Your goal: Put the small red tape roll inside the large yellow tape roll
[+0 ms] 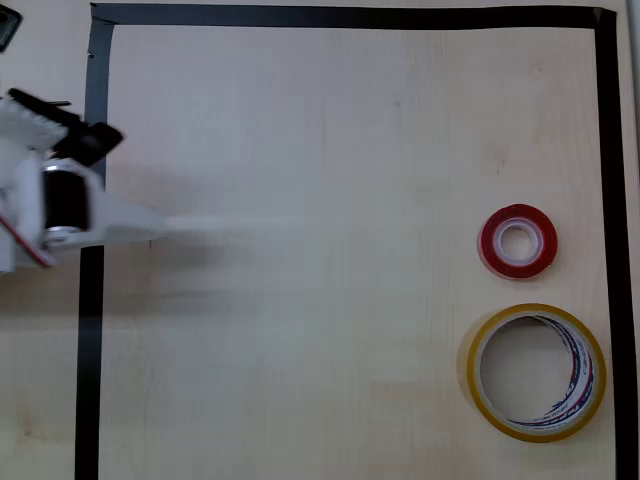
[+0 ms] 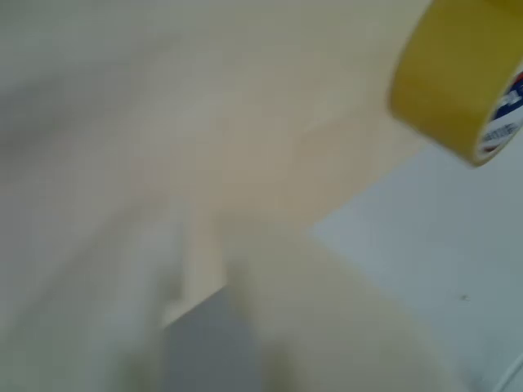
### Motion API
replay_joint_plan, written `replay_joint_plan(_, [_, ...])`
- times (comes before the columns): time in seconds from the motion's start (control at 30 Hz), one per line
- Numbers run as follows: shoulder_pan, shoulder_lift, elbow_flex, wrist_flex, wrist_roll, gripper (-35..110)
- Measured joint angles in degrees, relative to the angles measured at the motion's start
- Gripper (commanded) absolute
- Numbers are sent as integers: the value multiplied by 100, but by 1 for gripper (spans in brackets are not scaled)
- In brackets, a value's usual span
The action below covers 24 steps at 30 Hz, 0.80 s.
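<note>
In the overhead view, the small red tape roll (image 1: 517, 240) lies flat on the pale wooden desk (image 1: 330, 150) toward three o'clock, white core facing up. The large yellow tape roll (image 1: 537, 372) lies flat just beside it, toward five o'clock, apart from it, its hole showing bare desk. A black tape border (image 1: 350, 16) frames the working area. The white arm (image 1: 60, 200) sits at nine o'clock, well apart from both rolls; its hand (image 1: 205, 229) is a pale motion smear pointing toward three o'clock, so I cannot tell how far it is open, but it holds nothing.

In the wrist view, heavily blurred, the yellow roll (image 2: 458, 82) shows at two o'clock.
</note>
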Motion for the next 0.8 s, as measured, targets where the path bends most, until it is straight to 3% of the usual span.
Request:
replay_joint_plan(0.43, [-44,-4535,-3278,-1081,44,0])
replay_joint_plan(0.8, [35,-5159,-4078,-1239,202,0])
